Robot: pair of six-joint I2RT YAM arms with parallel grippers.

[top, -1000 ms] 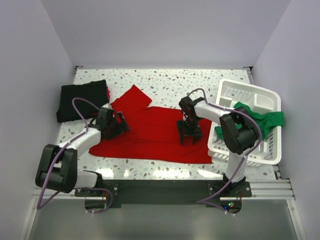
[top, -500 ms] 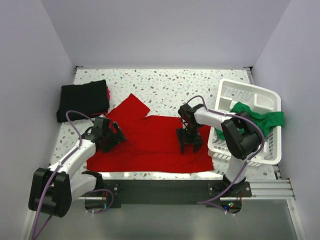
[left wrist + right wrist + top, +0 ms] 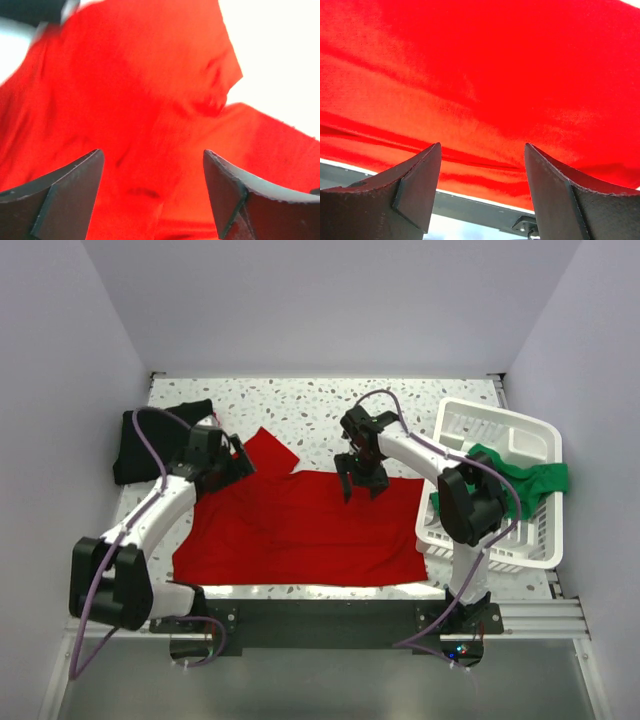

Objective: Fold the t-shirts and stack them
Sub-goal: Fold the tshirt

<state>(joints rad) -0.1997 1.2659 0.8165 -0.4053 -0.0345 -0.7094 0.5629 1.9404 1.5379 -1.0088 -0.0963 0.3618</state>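
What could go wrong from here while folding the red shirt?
1. The left fingers hang open over the red shirt at its sleeve, close to the folded black shirt. A wide sweep might drag that one along.
2. The right arm's elbow sits by the basket, where the green shirt hangs over the rim and might get snagged.
3. The red cloth is wrinkled, so a fold could come out uneven.

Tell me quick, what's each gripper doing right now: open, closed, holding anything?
Left gripper: open above the bright red cloth t-shirt, holding nothing.
Right gripper: open above the same shirt, holding nothing.
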